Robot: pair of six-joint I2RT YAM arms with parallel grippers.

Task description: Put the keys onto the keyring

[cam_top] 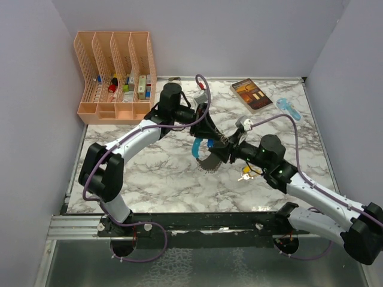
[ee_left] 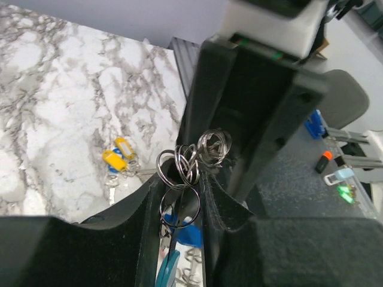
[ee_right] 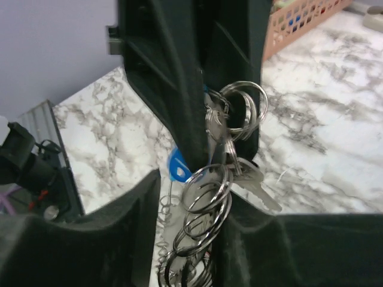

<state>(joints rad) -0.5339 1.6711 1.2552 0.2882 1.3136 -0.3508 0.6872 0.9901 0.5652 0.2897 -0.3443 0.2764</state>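
The keyring point(cam_top: 206, 156) hangs above the table's middle, between both grippers, with a light-blue curved piece point(cam_top: 197, 147) and fanned grey pieces. My left gripper point(cam_top: 210, 139) comes from the back left. In the left wrist view its jaws point(ee_left: 176, 209) are closed narrowly on the thin metal rings point(ee_left: 179, 206). My right gripper point(cam_top: 225, 152) faces it from the right and in its wrist view point(ee_right: 191, 230) is partly open around a stack of rings point(ee_right: 203, 203), with a silver key point(ee_right: 254, 182) and a blue tag point(ee_right: 178, 166) just beyond. Loose yellow-tagged keys point(cam_top: 244, 175) lie on the marble, also in the left wrist view point(ee_left: 115, 160).
A peach desk organizer point(cam_top: 114, 75) stands at the back left. A brown box point(cam_top: 251, 94) and a light-blue object point(cam_top: 289, 107) lie at the back right. A small white mount sits on the right gripper. Grey walls close three sides.
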